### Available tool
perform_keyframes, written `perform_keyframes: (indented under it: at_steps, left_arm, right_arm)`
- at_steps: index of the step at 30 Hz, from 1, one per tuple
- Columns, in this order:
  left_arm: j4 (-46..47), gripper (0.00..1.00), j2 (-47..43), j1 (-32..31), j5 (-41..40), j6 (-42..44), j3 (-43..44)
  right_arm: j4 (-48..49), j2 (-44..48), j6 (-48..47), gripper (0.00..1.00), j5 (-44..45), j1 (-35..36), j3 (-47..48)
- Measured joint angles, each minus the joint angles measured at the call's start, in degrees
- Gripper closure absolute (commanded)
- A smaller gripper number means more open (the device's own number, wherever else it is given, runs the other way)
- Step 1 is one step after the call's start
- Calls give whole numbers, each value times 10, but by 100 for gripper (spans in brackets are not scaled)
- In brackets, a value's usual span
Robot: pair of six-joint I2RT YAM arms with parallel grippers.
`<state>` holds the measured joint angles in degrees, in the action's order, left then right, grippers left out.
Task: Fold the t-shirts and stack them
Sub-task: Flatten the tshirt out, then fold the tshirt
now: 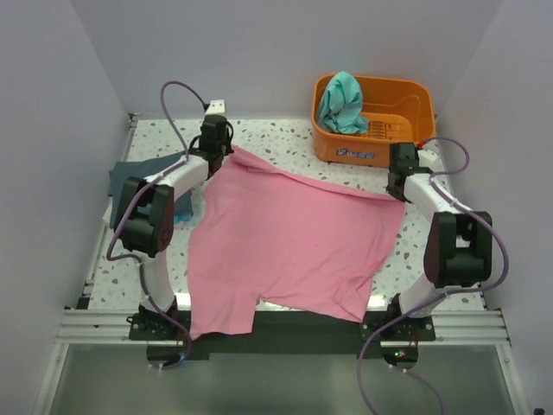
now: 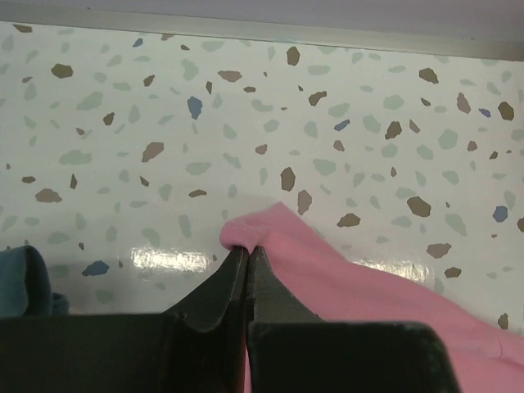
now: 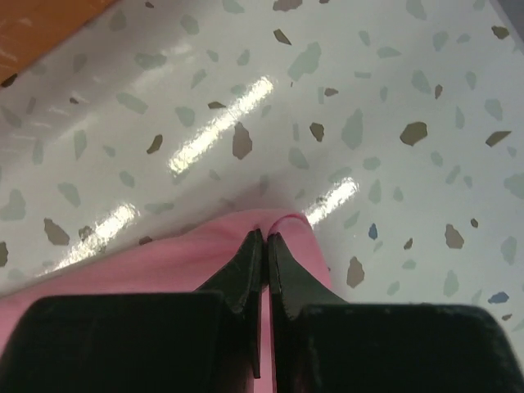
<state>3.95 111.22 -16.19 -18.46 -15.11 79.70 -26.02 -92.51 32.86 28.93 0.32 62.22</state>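
A pink t-shirt (image 1: 285, 242) lies spread across the table's middle, its near end hanging over the front edge. My left gripper (image 1: 226, 152) is shut on the shirt's far left corner (image 2: 258, 225), the cloth pinched between the fingertips. At the far right corner (image 3: 286, 225) my right gripper (image 1: 396, 192) is shut on the same pink shirt. A dark slate blue-grey t-shirt (image 1: 138, 177) lies folded at the left, partly behind my left arm, with a sliver of it (image 2: 24, 282) in the left wrist view. A teal green t-shirt (image 1: 343, 102) is draped in the orange basket (image 1: 406, 91).
The orange basket stands at the back right of the speckled table (image 1: 285, 138), close to my right gripper; its edge (image 3: 33, 24) shows in the right wrist view. White walls enclose the table at left, right and back.
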Motion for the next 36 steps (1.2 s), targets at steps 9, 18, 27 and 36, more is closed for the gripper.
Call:
perform_keyframes:
  at_steps: [9, 18, 27, 36]
  left_arm:
    - [27, 100, 0, 0, 23, 8, -2]
    - [0, 100, -165, 0, 22, -28, -120]
    - [-63, 100, -279, 0, 26, -85, -237]
    - [-122, 100, -365, 0, 25, -120, -337]
  right_arm:
    - [34, -31, -26, 100, 22, 0, 40]
    - [3, 1, -29, 100, 14, 0, 37]
    - [-49, 92, -28, 100, 7, 0, -20]
    - [-70, 150, -20, 100, -15, 0, -107]
